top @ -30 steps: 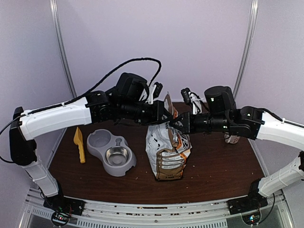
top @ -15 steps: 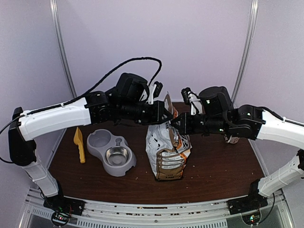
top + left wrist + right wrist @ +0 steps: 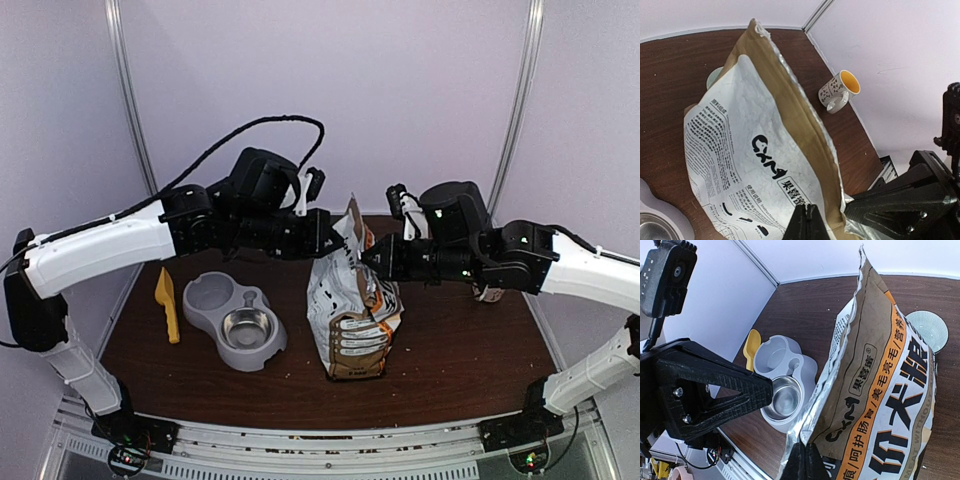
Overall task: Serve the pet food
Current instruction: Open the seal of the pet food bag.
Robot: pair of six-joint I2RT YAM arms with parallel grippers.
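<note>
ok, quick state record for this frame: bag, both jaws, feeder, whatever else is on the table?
pet-food bag: upright, mid-table, between the two arms
left jaws: shut, tips at the bag's white face; grip unclear
right jaws: shut on the bag's foil top lip
double feeder: left of bag; steel bowl empty
yellow scoop: lying left of feeder, untouched
mug: upright, right of bag
pet food: none visible in any view
</note>
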